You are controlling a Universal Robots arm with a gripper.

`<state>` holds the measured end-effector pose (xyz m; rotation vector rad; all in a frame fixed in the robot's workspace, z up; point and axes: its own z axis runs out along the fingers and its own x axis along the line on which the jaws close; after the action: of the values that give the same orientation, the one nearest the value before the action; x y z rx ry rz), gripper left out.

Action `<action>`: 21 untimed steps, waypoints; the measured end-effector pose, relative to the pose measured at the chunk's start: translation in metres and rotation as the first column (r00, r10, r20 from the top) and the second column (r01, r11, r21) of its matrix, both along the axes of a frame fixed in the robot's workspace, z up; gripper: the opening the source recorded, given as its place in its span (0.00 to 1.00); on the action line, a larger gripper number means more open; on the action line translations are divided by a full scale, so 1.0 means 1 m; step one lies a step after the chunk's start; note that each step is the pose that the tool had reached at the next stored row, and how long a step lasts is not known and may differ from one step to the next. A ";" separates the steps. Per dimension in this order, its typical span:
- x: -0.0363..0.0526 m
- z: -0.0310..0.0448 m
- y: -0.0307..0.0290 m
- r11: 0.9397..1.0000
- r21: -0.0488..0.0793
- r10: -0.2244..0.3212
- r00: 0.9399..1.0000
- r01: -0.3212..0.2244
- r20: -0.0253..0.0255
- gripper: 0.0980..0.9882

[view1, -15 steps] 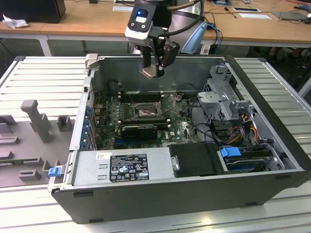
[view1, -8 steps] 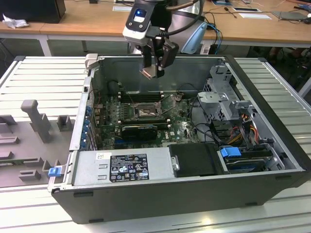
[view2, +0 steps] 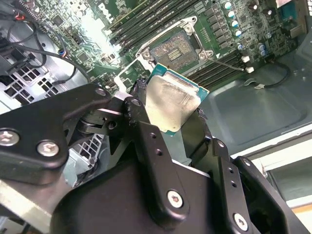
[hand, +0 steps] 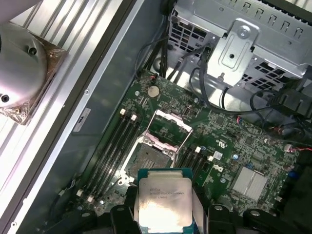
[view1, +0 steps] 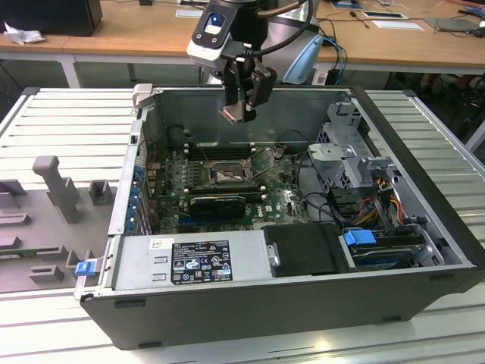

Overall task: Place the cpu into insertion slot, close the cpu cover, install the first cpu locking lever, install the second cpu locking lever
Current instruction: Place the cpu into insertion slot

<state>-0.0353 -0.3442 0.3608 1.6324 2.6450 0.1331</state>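
**Exterior view.** Shows the gripper (view1: 241,112) hanging over the far wall of the open computer case (view1: 303,292), fingers clamped on the cpu (view1: 229,114), which is held in the air. Places the insertion slot (view1: 227,176) near the middle of the motherboard (view1: 284,203), below the cpu and well apart from it.

**Second wrist view.** Looks along the black fingers (view2: 148,141) pressing on opposite edges of the cpu (view2: 170,102), with its silvery face outward and a green rim showing along one edge. Finds the insertion slot (view2: 171,48) beyond it, with a bare brownish-gold centre edged in silver metal and long black memory slots (view2: 141,22) alongside.

**First wrist view.** Gives the cpu (hand: 163,202) gripped at two sides, short of the insertion slot (hand: 147,160) and not touching it. Shows the cpu cover (hand: 169,127) swung open from the slot's far edge, with green board visible through its square cut-out. Sets memory slots on both sides of the slot, and a grey drive cage (hand: 243,44) past the motherboard's edge.
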 end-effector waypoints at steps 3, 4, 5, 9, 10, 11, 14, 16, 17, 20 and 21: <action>0.0000 -0.0001 0.0000 1.000 0.000 -0.024 1.000 0.024 0.000 0.48; 0.0000 -0.0002 0.0000 0.999 0.000 -0.032 0.999 0.032 0.000 0.48; 0.0000 -0.0002 0.0000 0.999 0.000 -0.038 0.999 0.038 0.000 0.48; 0.0000 -0.0004 0.0000 0.997 0.000 -0.071 0.997 0.071 0.000 0.48; 0.0000 -0.0004 0.0000 0.997 0.000 -0.076 0.997 0.076 0.000 0.48; 0.0000 -0.0004 0.0000 0.997 0.000 -0.082 0.997 0.082 0.000 0.48; 0.0000 -0.0005 0.0000 0.995 0.000 -0.100 0.995 0.100 0.000 0.48; 0.0000 -0.0006 0.0000 0.994 0.000 -0.111 0.994 0.111 0.000 0.48; 0.0000 -0.0006 0.0000 0.993 0.000 -0.120 0.993 0.120 0.000 0.48; 0.0000 -0.0007 0.0000 0.990 0.000 -0.141 0.990 0.141 0.000 0.48; 0.0000 -0.0008 0.0000 0.989 0.000 -0.149 0.989 0.149 0.000 0.48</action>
<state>-0.0353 -0.3442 0.3600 1.8220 2.5106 0.1290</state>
